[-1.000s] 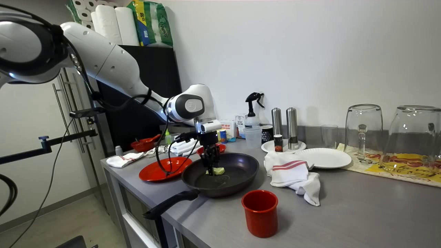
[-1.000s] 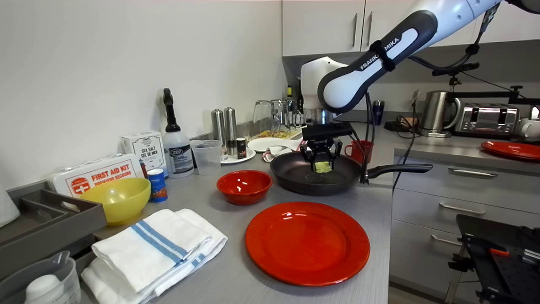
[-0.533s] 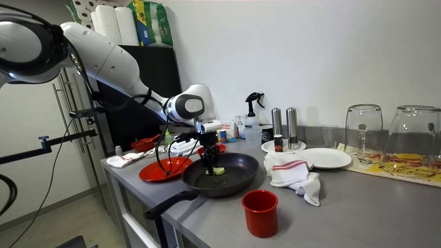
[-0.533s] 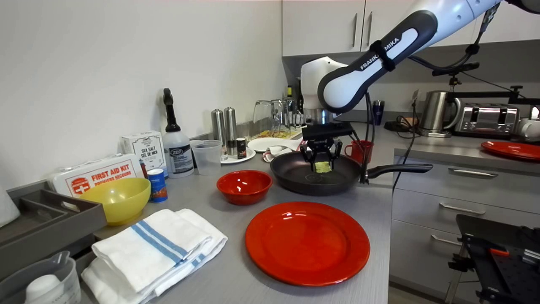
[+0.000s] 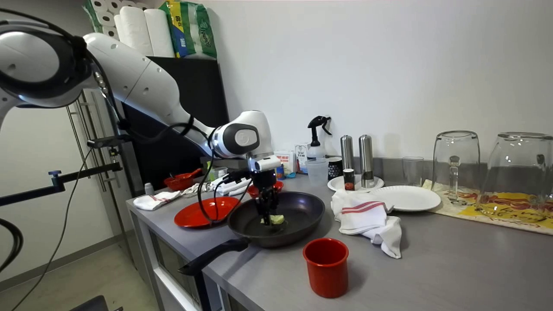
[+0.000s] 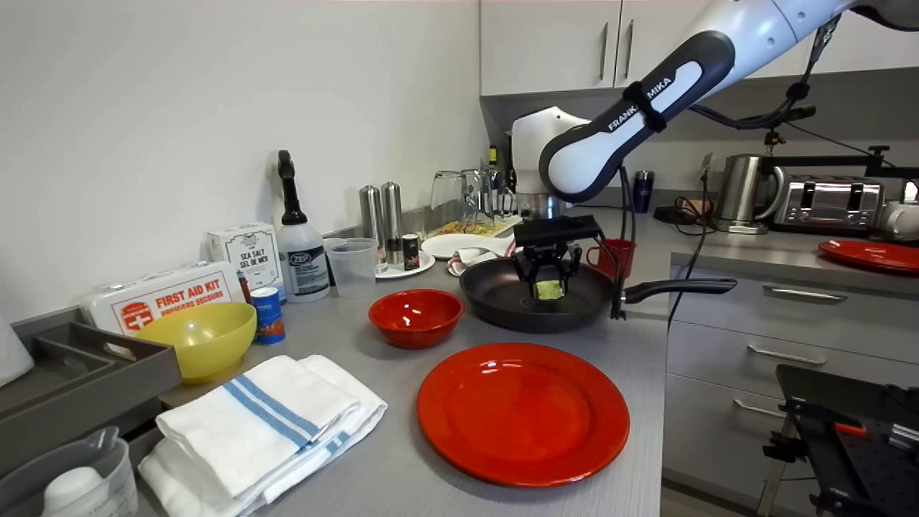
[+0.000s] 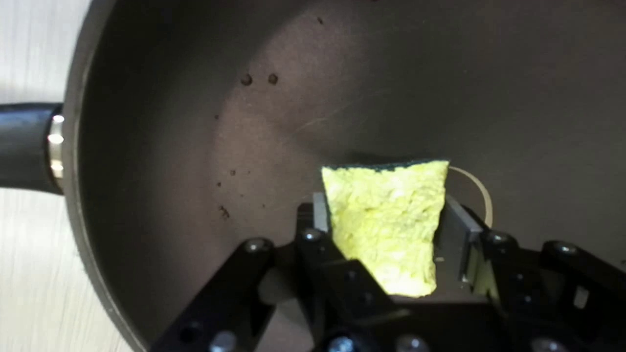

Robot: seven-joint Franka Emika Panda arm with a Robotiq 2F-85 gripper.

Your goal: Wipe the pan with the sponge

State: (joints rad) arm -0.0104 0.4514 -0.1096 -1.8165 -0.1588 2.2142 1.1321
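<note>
Claw [image 7: 389,212] and sponge [image 7: 384,230] sit slightly lower than before; claw pinching sponge inside pan [image 5: 300,216]; pan sits near tabletop [image 5: 432,268] edge opposite the wall [image 5: 380,65], its handle [image 5: 216,255] jutting past it.

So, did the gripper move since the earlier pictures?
Yes, down a little: in both exterior views the gripper, gripping the sponge, sits lower against the pan, which hasn't moved.

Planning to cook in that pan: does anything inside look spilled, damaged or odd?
Yes: in the wrist view, dark specks dot the pan, mostly toward the handle, odd against its otherwise plain interior, perhaps residue. A pale line may be a scratch.
</note>
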